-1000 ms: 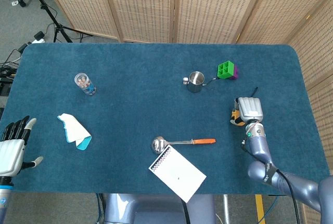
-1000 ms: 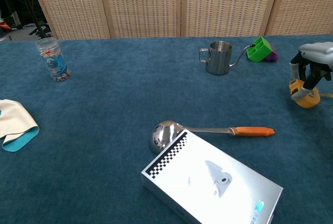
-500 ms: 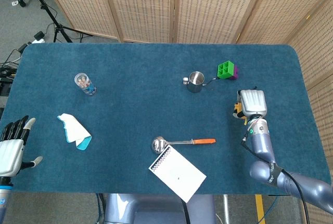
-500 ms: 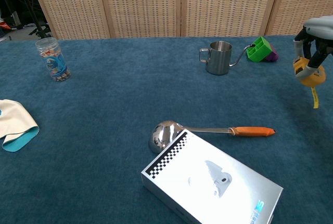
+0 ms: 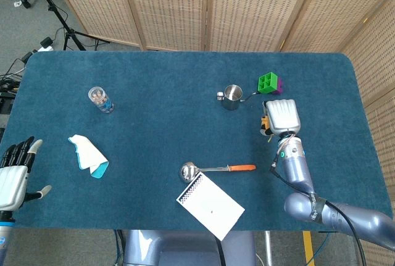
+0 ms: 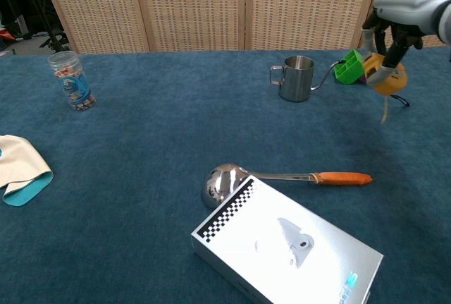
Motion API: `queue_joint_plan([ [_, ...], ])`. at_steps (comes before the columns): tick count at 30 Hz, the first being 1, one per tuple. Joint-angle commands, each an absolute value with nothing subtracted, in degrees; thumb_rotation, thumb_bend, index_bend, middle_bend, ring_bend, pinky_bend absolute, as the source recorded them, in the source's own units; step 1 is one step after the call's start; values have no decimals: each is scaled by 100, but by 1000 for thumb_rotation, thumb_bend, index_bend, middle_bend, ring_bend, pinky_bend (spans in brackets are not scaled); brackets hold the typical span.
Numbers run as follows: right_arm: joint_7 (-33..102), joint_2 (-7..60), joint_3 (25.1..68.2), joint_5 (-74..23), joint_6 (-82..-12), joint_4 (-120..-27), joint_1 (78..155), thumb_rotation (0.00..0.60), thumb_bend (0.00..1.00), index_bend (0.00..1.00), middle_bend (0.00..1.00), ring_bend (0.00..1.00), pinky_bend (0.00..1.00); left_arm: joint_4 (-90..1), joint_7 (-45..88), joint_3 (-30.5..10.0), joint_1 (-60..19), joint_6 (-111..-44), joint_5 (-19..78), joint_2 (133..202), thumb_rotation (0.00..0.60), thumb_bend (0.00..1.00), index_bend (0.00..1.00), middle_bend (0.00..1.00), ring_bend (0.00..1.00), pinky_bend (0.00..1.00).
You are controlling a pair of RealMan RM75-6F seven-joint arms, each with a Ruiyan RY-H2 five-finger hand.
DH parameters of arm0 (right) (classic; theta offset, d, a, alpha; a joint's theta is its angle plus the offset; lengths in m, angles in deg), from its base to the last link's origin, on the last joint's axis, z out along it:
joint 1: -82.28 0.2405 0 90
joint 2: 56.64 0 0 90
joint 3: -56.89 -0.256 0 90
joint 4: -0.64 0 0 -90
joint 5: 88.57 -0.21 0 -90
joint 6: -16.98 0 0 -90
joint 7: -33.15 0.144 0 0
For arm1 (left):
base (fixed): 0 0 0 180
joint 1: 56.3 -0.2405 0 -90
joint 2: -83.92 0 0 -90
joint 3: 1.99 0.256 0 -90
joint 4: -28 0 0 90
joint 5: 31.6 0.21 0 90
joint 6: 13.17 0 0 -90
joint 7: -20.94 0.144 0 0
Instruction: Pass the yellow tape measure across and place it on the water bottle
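Observation:
My right hand (image 5: 281,115) (image 6: 394,20) holds the yellow tape measure (image 6: 387,78) up in the air, well above the table, at the right side near the green box. A short strip of tape hangs down from it. In the head view only a yellow edge of the tape measure (image 5: 264,121) shows beside the hand. The water bottle (image 5: 100,100) (image 6: 71,80) stands upright far off at the table's left. My left hand (image 5: 15,173) hovers open at the front left edge, holding nothing.
A steel pitcher (image 6: 295,77) and a green box (image 6: 350,67) stand just left of the raised hand. A ladle with an orange handle (image 6: 275,176) and a white box (image 6: 289,247) lie in front. A white and teal cloth (image 5: 88,155) lies at the left.
My right hand has lifted the tape measure off the table and carried it up and to the left, towards the green box. The left hand has stayed put.

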State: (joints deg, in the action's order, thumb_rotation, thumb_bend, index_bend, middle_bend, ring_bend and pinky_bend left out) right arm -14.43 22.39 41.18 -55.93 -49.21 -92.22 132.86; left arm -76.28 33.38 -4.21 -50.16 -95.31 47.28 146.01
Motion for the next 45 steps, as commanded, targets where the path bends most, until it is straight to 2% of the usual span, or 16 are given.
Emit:
queue_joint_plan([
  [1, -1717, 2382, 3998, -5700, -5053, -9416, 13515, 600, 260, 705, 579, 586, 602, -7627, 3278, -427, -5026, -9541, 4736, 14573, 600, 92, 0, 0, 0, 0],
  [9, -2400, 2901, 3856, -5965, -5328, -9547, 14083, 600, 260, 705, 579, 587, 609, -7659, 3202, -446, -5055, -9608, 4768, 14529, 600, 92, 0, 0, 0, 0],
  [19, -2764, 3785, 3612, -6309, -5270, -9092, 14777, 600, 260, 705, 579, 589, 609, -7632, 2918, -489, -5070, -9576, 4710, 14423, 600, 92, 0, 0, 0, 0],
  [33, -2766, 4759, 3220, -6746, -4605, -7821, 15597, 600, 260, 705, 579, 589, 609, -7680, 2843, -478, -5082, -9530, 4691, 14334, 600, 91, 0, 0, 0, 0],
  [45, -2413, 5359, 3021, -6629, -4046, -6784, 16092, 600, 260, 705, 579, 589, 609, -7665, 2790, -524, -5063, -9438, 4523, 14286, 600, 91, 0, 0, 0, 0],
])
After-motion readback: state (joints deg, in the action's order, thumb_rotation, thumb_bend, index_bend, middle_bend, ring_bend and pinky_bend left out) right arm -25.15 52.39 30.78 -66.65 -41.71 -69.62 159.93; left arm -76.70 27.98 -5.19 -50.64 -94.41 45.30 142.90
